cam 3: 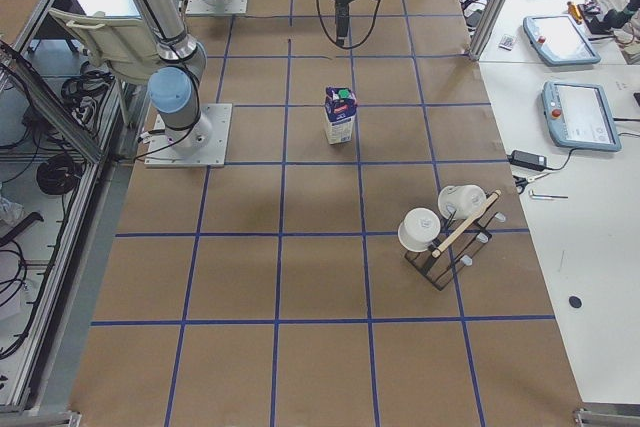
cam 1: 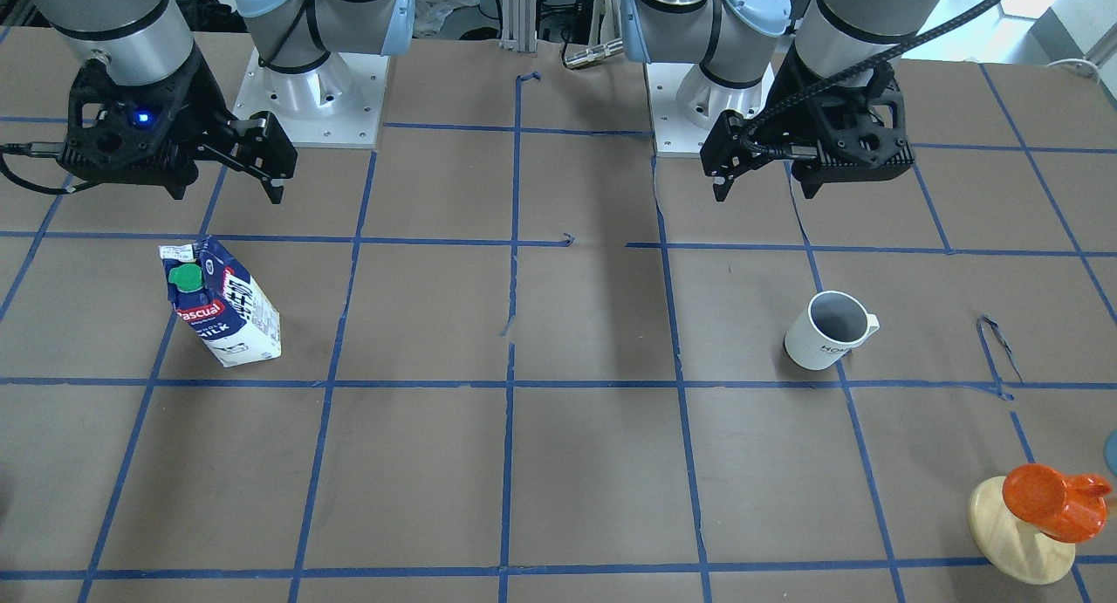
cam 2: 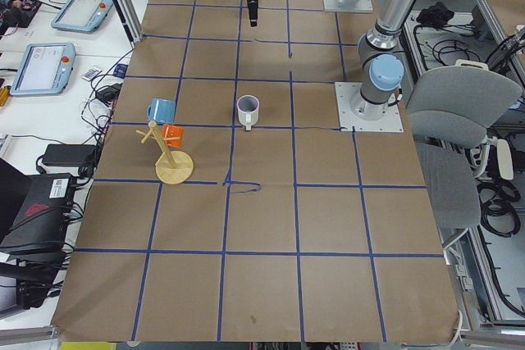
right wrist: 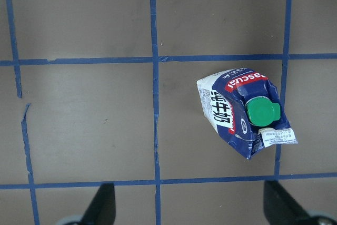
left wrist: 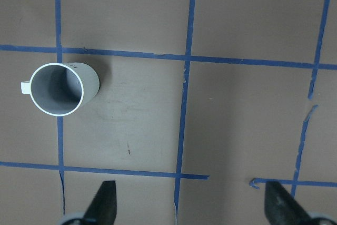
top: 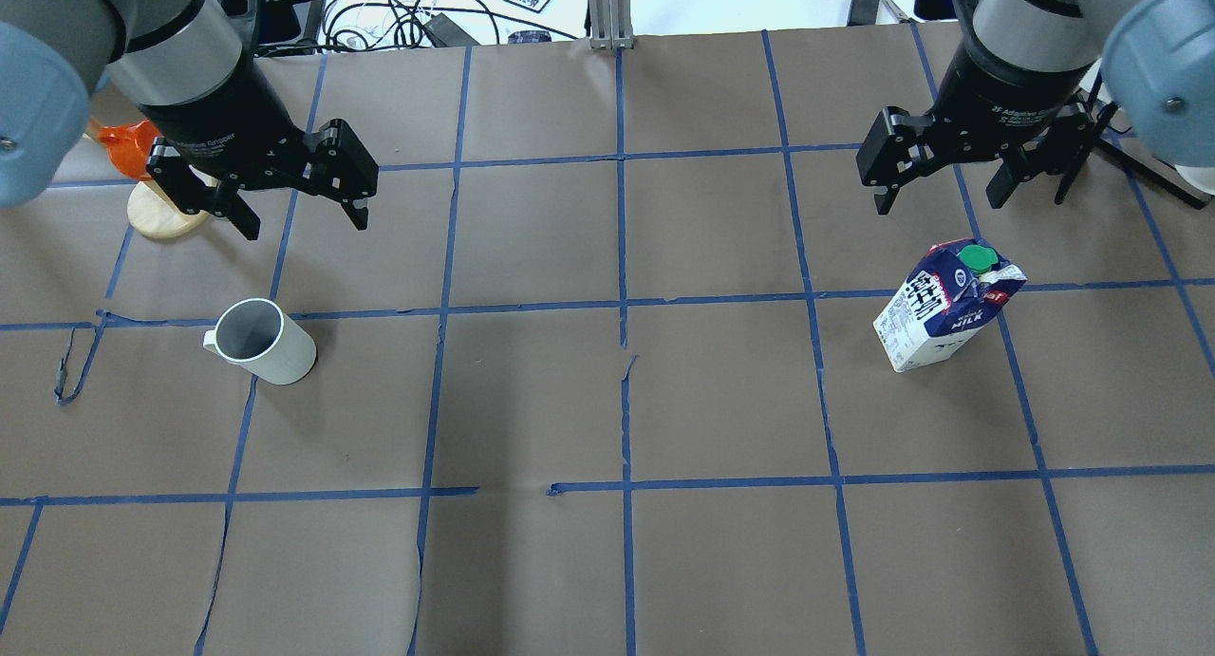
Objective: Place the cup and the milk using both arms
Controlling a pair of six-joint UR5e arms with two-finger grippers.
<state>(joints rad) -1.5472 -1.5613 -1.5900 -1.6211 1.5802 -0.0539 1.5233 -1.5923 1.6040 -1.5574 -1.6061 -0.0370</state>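
Approach step: left gripper (top: 306,221) and right gripper (top: 940,200) hover empty, fingers (top: 353,177) spread; next move probably lowers only the left one onto cup (top: 261,343), centre left, while the right one stays hovering.

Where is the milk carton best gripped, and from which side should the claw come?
Grip the milk by its straight body below the gable, coming down from above with the open right claw. It stands upright with flat opposite sides; the sloped top with the green cap would likely slip. It sits skewed to the tape grid, so turn the wrist.
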